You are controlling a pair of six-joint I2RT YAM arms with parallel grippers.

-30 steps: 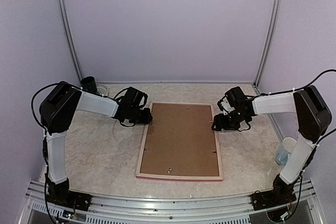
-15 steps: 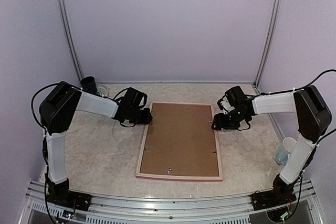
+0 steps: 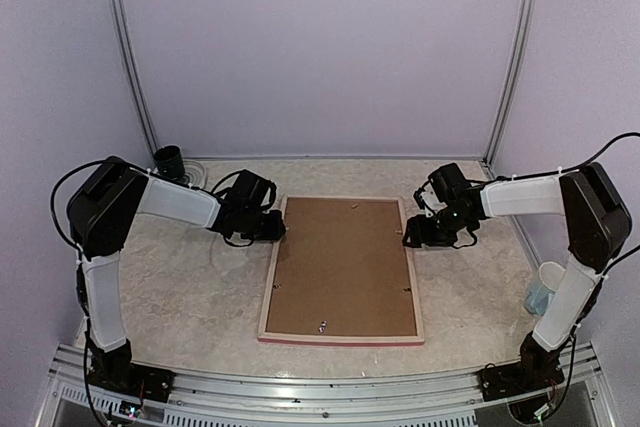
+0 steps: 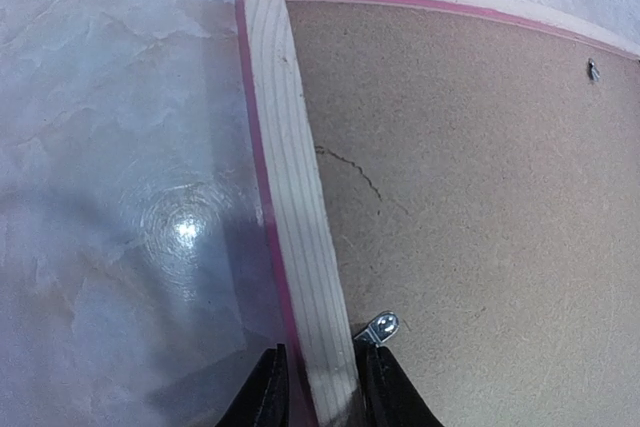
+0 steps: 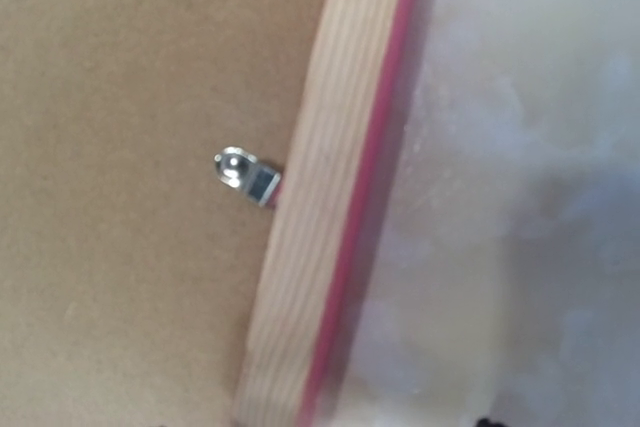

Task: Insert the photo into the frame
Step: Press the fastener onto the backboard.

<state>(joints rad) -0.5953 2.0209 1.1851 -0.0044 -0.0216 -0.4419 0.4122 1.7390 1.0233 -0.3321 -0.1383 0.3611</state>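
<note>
The frame lies face down on the table, pale wood back up, with the brown backing board set in it. The photo is hidden. My left gripper is at the frame's left rail near the far corner. In the left wrist view the gripper straddles the wooden rail, one finger on the pink outer edge, the other beside a metal tab. My right gripper is at the right rail. The right wrist view shows that rail and a metal tab, but no fingers.
A dark cup stands at the back left corner. A white and blue cup stands by the right wall. Metal posts and walls close in the table on three sides.
My left gripper has shifted slightly left and nearer, and the frame's far left corner has moved a little with it. The right arm has hardly moved.
</note>
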